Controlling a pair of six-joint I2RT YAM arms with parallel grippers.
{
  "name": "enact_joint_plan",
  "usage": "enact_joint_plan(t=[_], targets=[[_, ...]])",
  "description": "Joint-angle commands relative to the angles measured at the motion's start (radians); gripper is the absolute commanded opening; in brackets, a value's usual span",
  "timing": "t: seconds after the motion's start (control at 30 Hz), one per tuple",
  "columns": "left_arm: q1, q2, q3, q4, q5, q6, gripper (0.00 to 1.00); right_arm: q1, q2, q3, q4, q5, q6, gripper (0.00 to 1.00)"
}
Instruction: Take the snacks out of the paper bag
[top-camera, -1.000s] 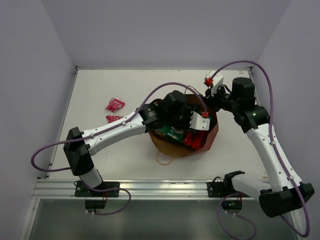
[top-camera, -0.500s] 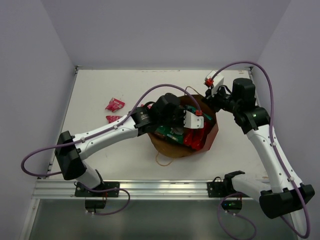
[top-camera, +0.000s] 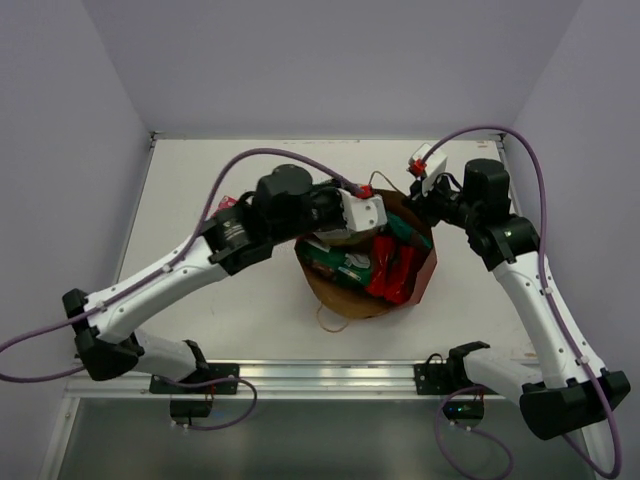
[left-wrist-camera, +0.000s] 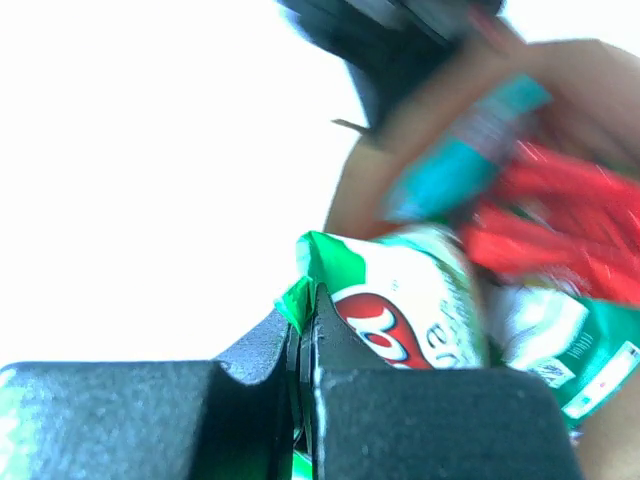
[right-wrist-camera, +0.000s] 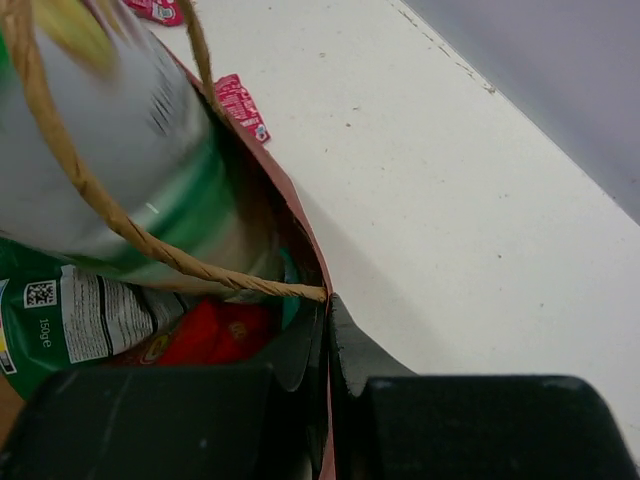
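- Left wrist view: the left gripper (left-wrist-camera: 303, 335) has its fingers pressed together on the top-left corner of the chip bag (left-wrist-camera: 400, 310), with a green fold of foil pinched between them.
- The chip bag's green-white face and red logo fill the middle of that view. To its right, blurred, lie the teal packet (left-wrist-camera: 455, 165) and below it the red packet (left-wrist-camera: 560, 225). The paper bag (left-wrist-camera: 600, 85) curves behind them.
- Top external view: the left arm comes in from the lower left, and its wrist is over the paper bag's left rim.
- The paper bag sits mid-table (top-camera: 270, 320), slumped, with its mouth open toward the camera. A loop of handle (top-camera: 325, 320) lies on the table at its near side.
- In the mouth, a green packet is on the left and the red packet touches it on the right. The teal packet is at the far right edge.
- The right arm bends in from the lower right to the paper bag's far right rim.
- Right wrist view: the chip bag fills the left, with the green packet and its barcode below it. The twisted handle crosses in front of it, and the red packet shows just below.
- Two sachets (right-wrist-camera: 243, 105) lie on the table beyond the rim. One is near the paper bag and the other is at the top edge.
- The right gripper (right-wrist-camera: 327, 330) is clamped on the paper bag's red-brown rim, just beside where the handle joins it.
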Motion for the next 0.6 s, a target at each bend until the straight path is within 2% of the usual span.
enact_joint_plan(t=[0.0, 0.1, 0.13, 0.17, 0.2, 0.33, 0.4, 0.43, 0.47, 0.57], targets=[[0.006, -0.172, 0.146, 0.238, -0.167, -0.037, 0.00, -0.001, -0.031, 0.007, 0.095, 0.005, 0.006, 0.00], [0.006, -0.241, 0.143, 0.321, -0.275, -0.061, 0.00, -0.003, -0.030, 0.005, 0.095, 0.005, 0.006, 0.00], [0.006, -0.269, 0.140, 0.359, -0.352, -0.060, 0.00, -0.001, -0.030, 0.005, 0.095, 0.008, 0.006, 0.00], [0.006, -0.278, 0.139, 0.373, -0.391, -0.049, 0.00, -0.001, -0.031, 0.007, 0.095, 0.008, 0.006, 0.00], [0.008, -0.284, 0.139, 0.388, -0.492, -0.037, 0.00, -0.001, -0.031, 0.007, 0.095, 0.008, 0.006, 0.00], [0.031, -0.280, 0.129, 0.474, -0.671, 0.034, 0.00, -0.001, -0.036, 0.008, 0.095, 0.005, 0.006, 0.00], [0.124, -0.268, 0.125, 0.459, -0.662, -0.001, 0.00, -0.001, -0.034, 0.010, 0.095, 0.002, 0.006, 0.00], [0.172, -0.248, 0.125, 0.429, -0.616, -0.032, 0.00, -0.001, -0.036, 0.011, 0.094, 0.002, 0.006, 0.00], [0.266, -0.234, 0.126, 0.415, -0.581, -0.063, 0.00, -0.001, -0.036, 0.011, 0.094, 0.002, 0.008, 0.00], [0.403, -0.154, 0.116, 0.370, -0.504, -0.126, 0.00, -0.001, -0.037, 0.011, 0.095, -0.001, 0.008, 0.00]])
